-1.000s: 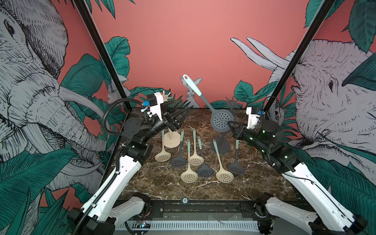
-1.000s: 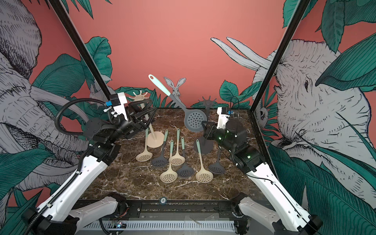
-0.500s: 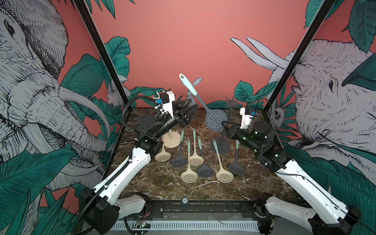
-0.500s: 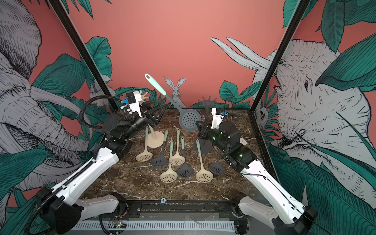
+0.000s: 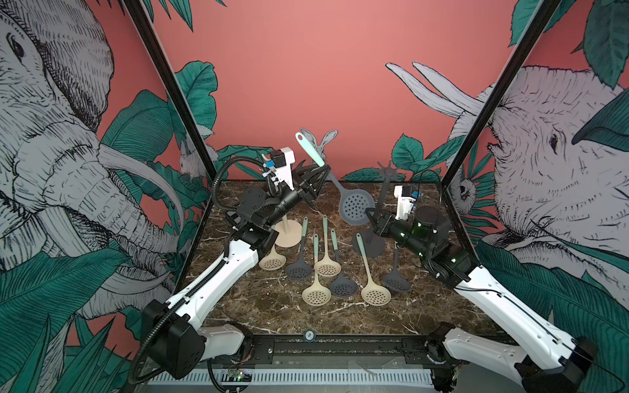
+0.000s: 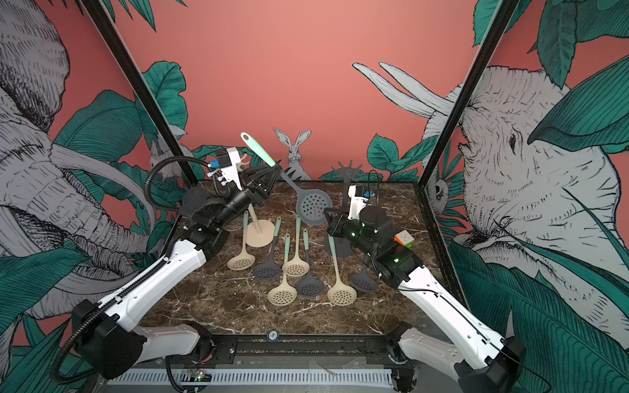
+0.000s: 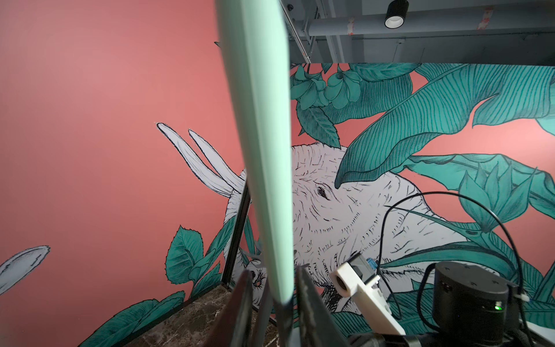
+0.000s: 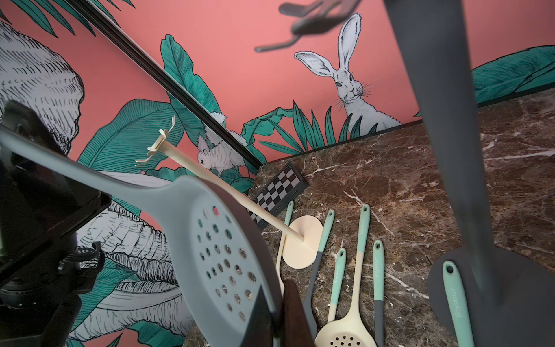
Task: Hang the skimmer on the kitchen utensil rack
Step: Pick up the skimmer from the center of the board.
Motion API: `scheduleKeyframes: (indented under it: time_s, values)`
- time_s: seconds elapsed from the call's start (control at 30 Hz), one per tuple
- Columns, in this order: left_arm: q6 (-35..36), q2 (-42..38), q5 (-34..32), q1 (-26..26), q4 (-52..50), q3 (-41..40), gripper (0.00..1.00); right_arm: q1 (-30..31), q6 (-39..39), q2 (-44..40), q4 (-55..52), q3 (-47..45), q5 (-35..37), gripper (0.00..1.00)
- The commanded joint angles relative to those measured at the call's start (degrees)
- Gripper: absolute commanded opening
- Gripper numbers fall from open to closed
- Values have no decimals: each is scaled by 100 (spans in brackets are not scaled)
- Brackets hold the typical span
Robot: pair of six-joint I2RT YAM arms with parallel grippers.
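**Skimmer held off the table between both grippers, at its 12 o'clock end.**

We see the skimmer (image 5: 355,206) tilted above the table (image 5: 340,320), with its mint handle rising toward 11 o'clock and its holed bowl low toward 5 o'clock. The left gripper (image 5: 322,169) is closed narrow on the handle where mint meets grey, its fingers (image 7: 304,300) tight at either side. The right gripper (image 5: 370,215) is pinched shut on the bowl's 3 o'clock rim. The handle tip stands free against the back wall. The grey rack (image 5: 384,190) stands just beside the bowl at 3 o'clock, near the far edge. The beige rack (image 5: 289,234) stands at the bowl's 8 o'clock, partly under the left arm. Seven spare skimmers (image 5: 327,268) lie at 6 o'clock, mid-table. Bare marble runs along the near edge. Toward the 3 o'clock edge a cube (image 6: 404,237) sits beside the right arm.
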Motion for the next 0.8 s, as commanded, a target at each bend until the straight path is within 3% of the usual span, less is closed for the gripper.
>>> scheduleKeyframes:
  time_s: [0.0,0.07,0.13,0.27,0.37,0.57,0.77]
  values:
    - [-77,-103,-47,-41,234,121,15,36,69,-3,507,19,41,0]
    - [-57,-120,-55,-42,201,121,0,37,71,-13,512,-4,45,0]
    - [-21,-147,-82,-36,94,125,0,36,19,-65,520,-50,40,8]
    - [126,-258,-32,-41,-219,130,0,36,-395,-401,317,-102,67,42]
    - [290,-344,289,-42,-637,205,0,39,-852,-733,20,-51,65,56]
    - [277,-217,1526,-41,-1614,604,0,45,-1675,-761,-276,428,-860,61]
    - [-636,253,2592,-66,-1043,734,0,80,-1722,-95,122,651,-1596,57]
